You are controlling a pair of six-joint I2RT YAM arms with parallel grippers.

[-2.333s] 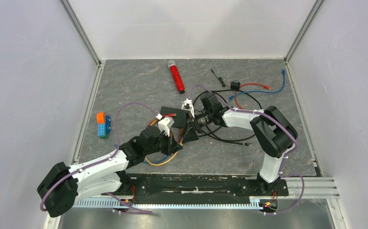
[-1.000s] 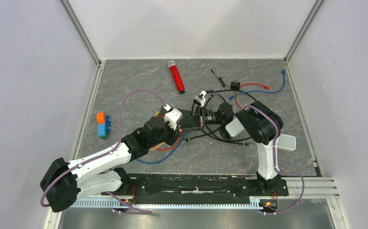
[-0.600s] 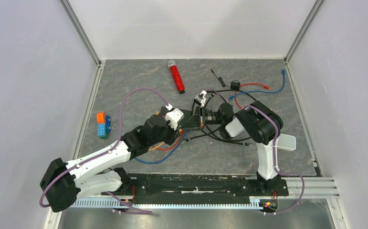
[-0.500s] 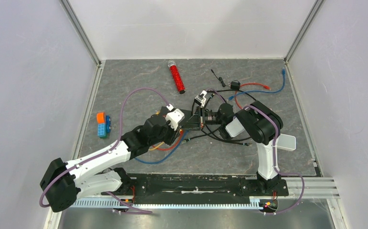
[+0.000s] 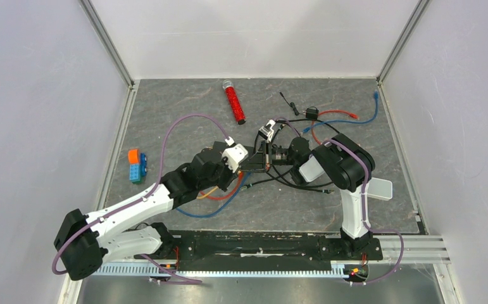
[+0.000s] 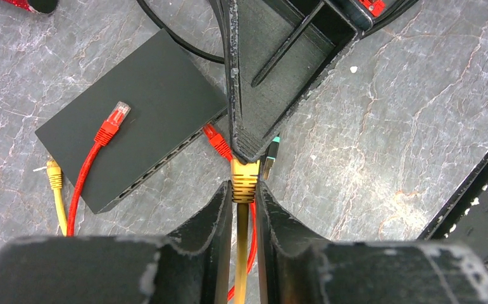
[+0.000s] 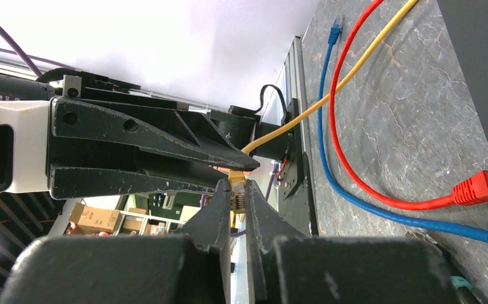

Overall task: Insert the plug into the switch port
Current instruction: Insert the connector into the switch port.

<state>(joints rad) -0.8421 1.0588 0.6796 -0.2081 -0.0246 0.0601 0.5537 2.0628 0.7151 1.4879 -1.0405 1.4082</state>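
Both claws hold the same small thing. Our left claw (image 6: 244,197) is almost closed and pinches the yellow plug (image 6: 245,176) at its ribbed boot. Our right claw (image 7: 237,190) is closed on the plug's front end from the opposite side. The plug hangs above the tabletop (image 6: 387,126), just off the black box (image 6: 133,114) and beside the long edge where each switch port (image 6: 165,163) sits. We judge it is not yet lined up with that edge.

The main risk is the double grip: if either arm moves while both pinch, the plug could twist, slip or kink its cable. The right claw also covers the nose, so the plug cannot go in until that claw lets go. After that, our hold on the boot alone may let the plug pivot.

A red plug (image 6: 214,138) sits against the same edge of the box — we cannot tell whether it is seated — and could crowd the approach. The box looks loose, so a misaligned push may slide it rather than seat the plug.
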